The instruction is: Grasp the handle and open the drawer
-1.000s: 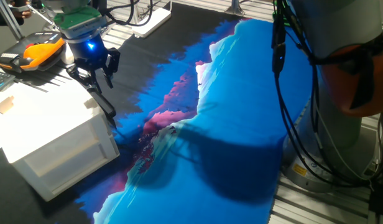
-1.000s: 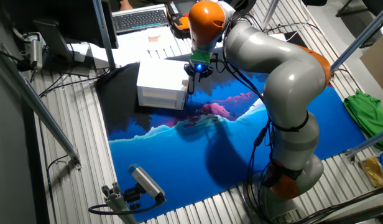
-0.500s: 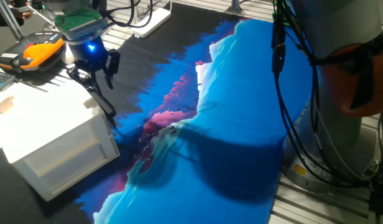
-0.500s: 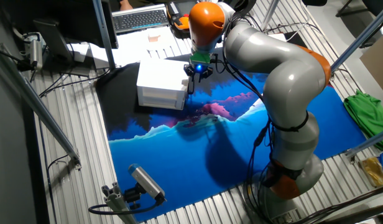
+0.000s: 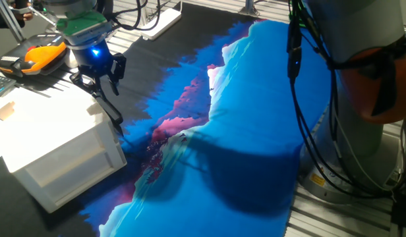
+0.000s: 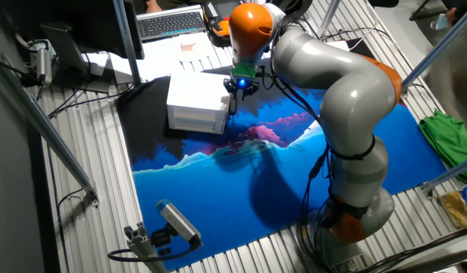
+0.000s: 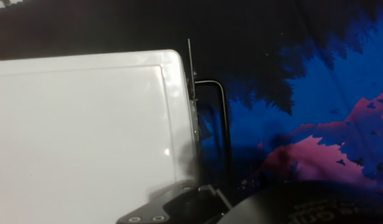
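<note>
The black two-finger hand (image 5: 103, 84) stands open above the thin black curved handle (image 7: 224, 118) at frame centre; it should descend straight, close around the bar, then pull the white drawer (image 5: 91, 158) outward.

Handle (image 7: 224, 118): thin black bar with curved corners, running vertically at frame centre in my hand view, standing off the white end face. Drawer (image 5: 107, 158): white, closed flush in the cabinet body, at lower left in one fixed view; its interior is not visible.
</note>
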